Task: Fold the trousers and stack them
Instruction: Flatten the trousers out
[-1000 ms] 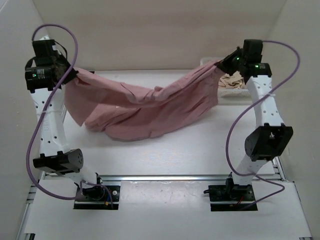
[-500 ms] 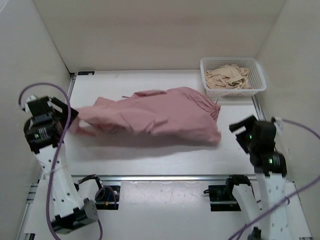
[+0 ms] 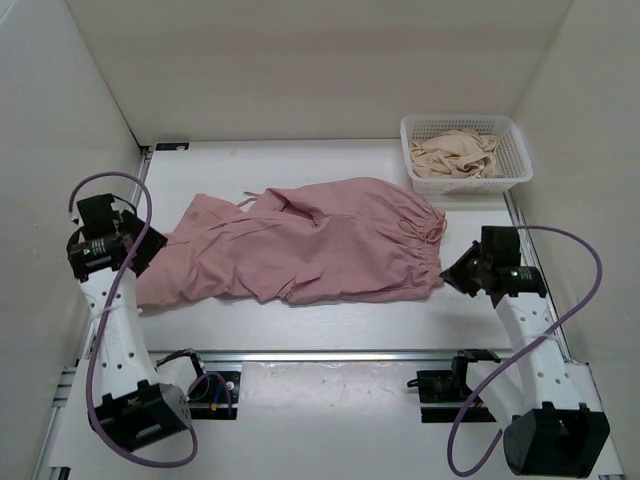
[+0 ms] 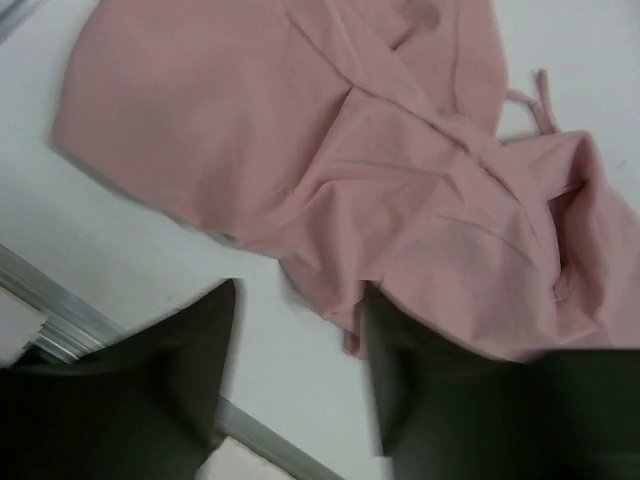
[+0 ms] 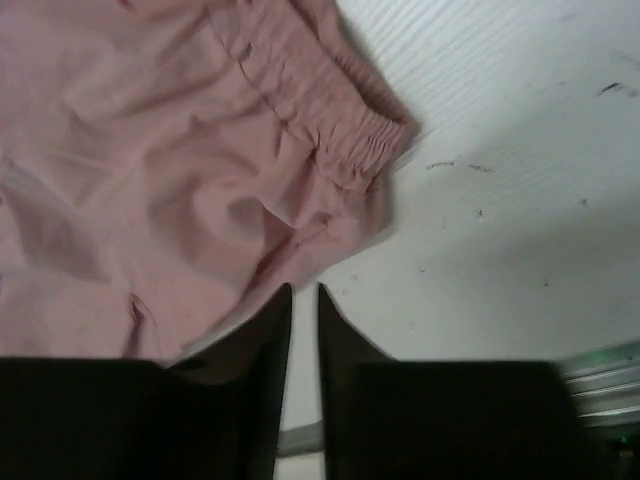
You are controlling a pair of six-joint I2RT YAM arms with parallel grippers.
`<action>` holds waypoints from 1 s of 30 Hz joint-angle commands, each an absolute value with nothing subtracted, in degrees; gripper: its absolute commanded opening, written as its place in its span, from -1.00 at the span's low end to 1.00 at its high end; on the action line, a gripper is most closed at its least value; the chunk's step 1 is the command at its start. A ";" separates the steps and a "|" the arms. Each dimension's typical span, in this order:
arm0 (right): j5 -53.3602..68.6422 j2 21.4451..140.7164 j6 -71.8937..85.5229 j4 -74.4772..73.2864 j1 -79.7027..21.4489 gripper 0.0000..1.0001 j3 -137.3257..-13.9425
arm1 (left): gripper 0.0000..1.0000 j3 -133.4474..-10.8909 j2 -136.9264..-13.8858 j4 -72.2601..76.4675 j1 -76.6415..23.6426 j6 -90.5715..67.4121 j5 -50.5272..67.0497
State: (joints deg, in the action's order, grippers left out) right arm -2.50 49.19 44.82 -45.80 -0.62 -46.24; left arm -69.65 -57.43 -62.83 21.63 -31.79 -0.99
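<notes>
Trousers lie spread flat on table, waistband by my R gripper, legs by L gripper. L fingers apart, R nearly together, neither clamping cloth. Est.: laid out only; folding, stacking both left.

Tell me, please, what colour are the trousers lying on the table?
The trousers are plain dusty pink, without pattern; the top external view shows this best.
</notes>
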 commanded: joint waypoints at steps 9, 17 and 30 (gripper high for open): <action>15.20 53.34 44.56 -36.57 1.57 1.00 -32.09 | 1.00 -54.05 -67.83 -56.87 25.31 -33.22 11.60; 12.30 69.85 43.51 -22.34 3.51 0.66 -34.97 | 0.90 -57.12 -70.58 -55.02 25.31 -33.84 10.81; 2.82 71.20 40.79 -31.79 11.05 -1.00 -49.92 | 0.84 -60.21 -72.24 -57.04 27.77 -31.73 9.14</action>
